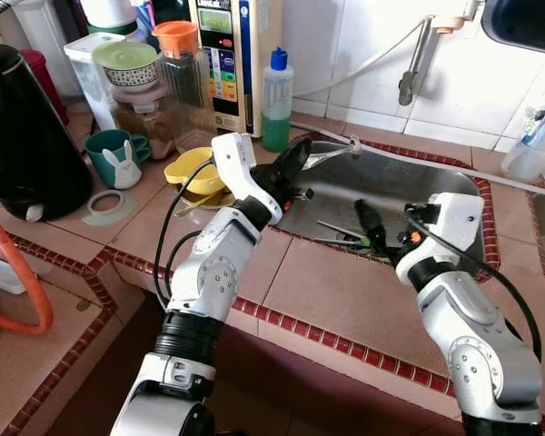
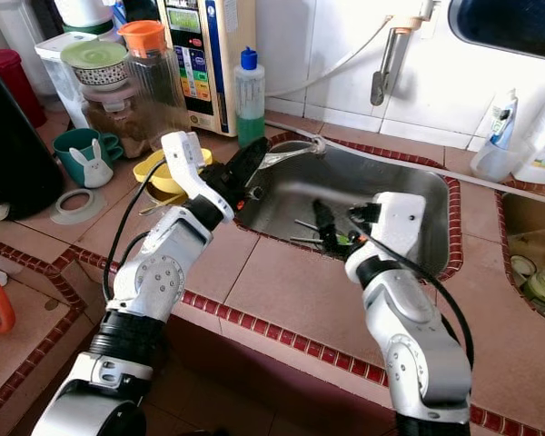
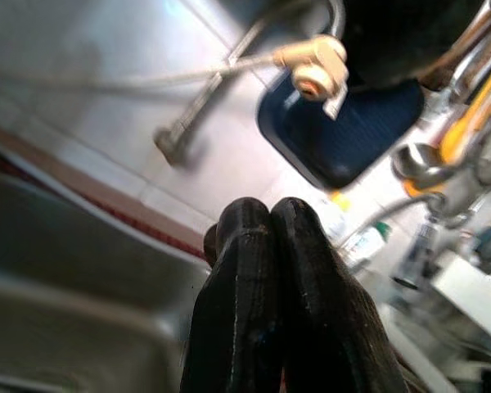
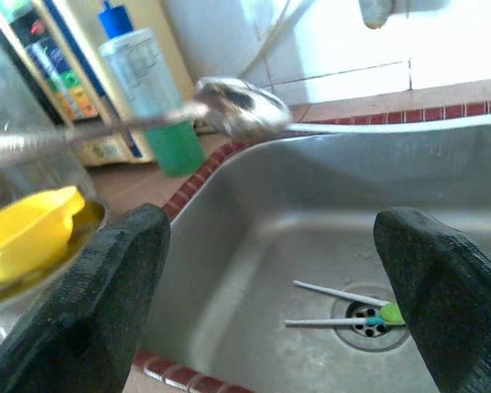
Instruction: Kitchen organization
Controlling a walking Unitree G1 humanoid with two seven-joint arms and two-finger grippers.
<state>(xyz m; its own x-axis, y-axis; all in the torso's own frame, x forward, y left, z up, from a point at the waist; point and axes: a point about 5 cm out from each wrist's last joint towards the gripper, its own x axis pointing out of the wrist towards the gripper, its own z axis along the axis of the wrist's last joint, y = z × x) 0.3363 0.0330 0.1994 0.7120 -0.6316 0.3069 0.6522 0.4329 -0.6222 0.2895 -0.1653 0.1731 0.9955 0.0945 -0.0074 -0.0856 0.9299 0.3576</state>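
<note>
My left gripper [image 1: 298,156] hovers over the left rim of the steel sink [image 1: 395,177], shut on the handle of a metal spoon [image 1: 334,153]. The spoon's bowl [image 4: 241,106] sticks out over the basin. In the left wrist view the two fingers [image 3: 270,246] are pressed together. Lower in the sink, my right gripper [image 1: 391,227] stands open, its fingers [image 4: 106,286] wide apart with nothing between them. Two thin white sticks and a green-tipped utensil [image 4: 344,313] lie at the drain, below and ahead of the right gripper.
On the tiled counter to the left stand a green soap bottle [image 1: 275,100], a yellow bowl [image 1: 193,170], a teal rabbit mug [image 1: 116,156], an orange-lidded jar [image 1: 183,73] and a black kettle [image 1: 23,127]. A second basin [image 2: 536,263] lies at the right.
</note>
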